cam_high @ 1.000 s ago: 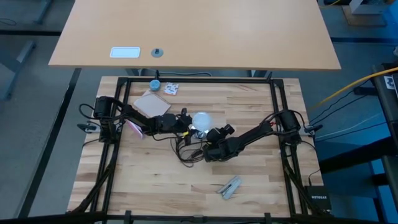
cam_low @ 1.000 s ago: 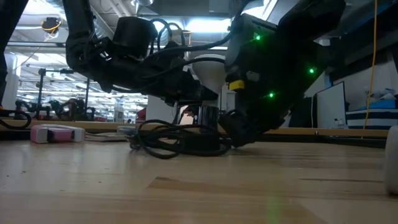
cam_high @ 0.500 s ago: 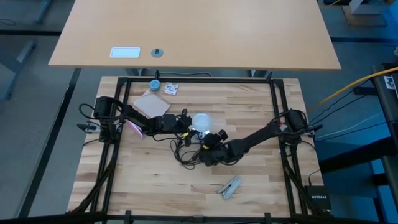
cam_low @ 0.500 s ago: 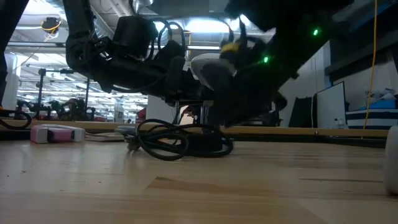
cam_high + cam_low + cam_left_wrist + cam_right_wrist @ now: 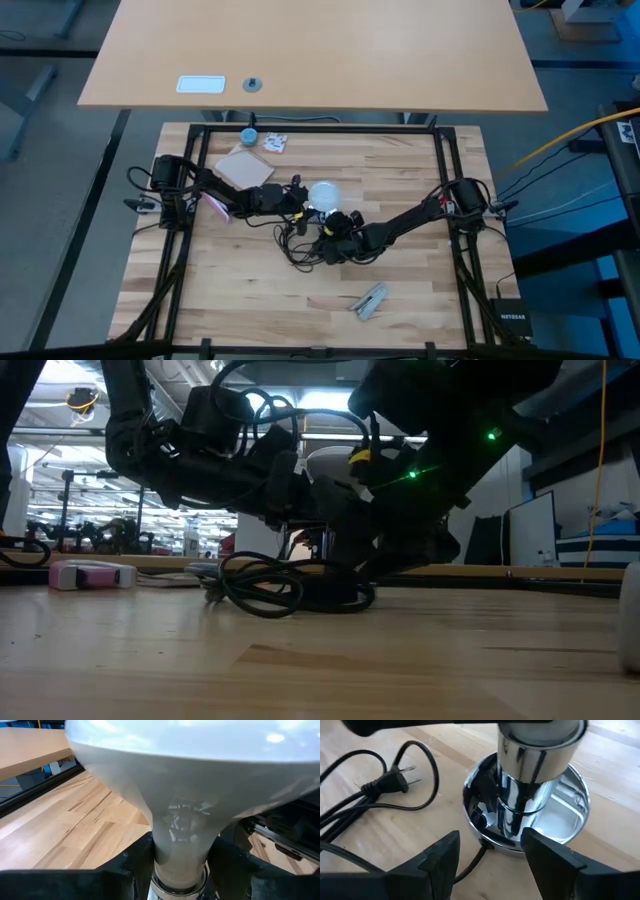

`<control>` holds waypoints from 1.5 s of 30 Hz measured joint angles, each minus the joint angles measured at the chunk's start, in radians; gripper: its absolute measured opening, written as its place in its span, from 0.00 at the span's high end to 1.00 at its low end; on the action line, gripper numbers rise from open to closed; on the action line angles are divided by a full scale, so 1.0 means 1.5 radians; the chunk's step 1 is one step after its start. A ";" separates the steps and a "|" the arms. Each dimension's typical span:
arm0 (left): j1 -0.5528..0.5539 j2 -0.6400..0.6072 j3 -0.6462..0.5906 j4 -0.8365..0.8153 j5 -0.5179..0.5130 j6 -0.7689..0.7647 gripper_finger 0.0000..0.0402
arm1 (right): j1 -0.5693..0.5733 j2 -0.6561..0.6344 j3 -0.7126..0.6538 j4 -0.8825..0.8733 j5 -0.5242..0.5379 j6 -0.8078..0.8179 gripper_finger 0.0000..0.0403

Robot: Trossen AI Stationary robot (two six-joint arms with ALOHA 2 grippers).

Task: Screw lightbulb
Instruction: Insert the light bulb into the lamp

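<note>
The frosted-white lightbulb [image 5: 323,193] stands upright, globe up, over the chrome stem [image 5: 522,795] of a shiny round lamp base [image 5: 560,820] on the table. My left gripper [image 5: 298,196] reaches in from the table's left and is shut on the bulb; the bulb fills the left wrist view [image 5: 190,765]. My right gripper [image 5: 328,240] is open just near of the base, low over the black cord [image 5: 375,790], its fingers [image 5: 442,857] pointing at the base. I cannot tell whether it touches it. My left gripper pinches the bulb's narrow neck [image 5: 180,852], just above its metal ring, between its two fingers [image 5: 135,865]. The fingers come level from the table's left. The bulb is upright with its globe above the fingers, over the lamp's stem.
The black cord and plug [image 5: 295,240] lie looped beside the base. A flat brown card [image 5: 245,166], a small blue cap [image 5: 248,136] and a small packet [image 5: 275,143] lie at the far left. A grey clip [image 5: 370,300] lies near the front. A pink-white object [image 5: 90,573] lies at the left.
My right gripper has moved toward the table's front beside the lamp base and gone a little toward the table's left. It has turned and now hangs low in front of the base. My left gripper and the bulb have kept still.
</note>
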 joint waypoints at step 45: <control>0.000 0.001 -0.001 0.021 -0.001 0.005 0.61 | 0.085 -0.083 -0.006 -0.008 0.077 -0.015 0.44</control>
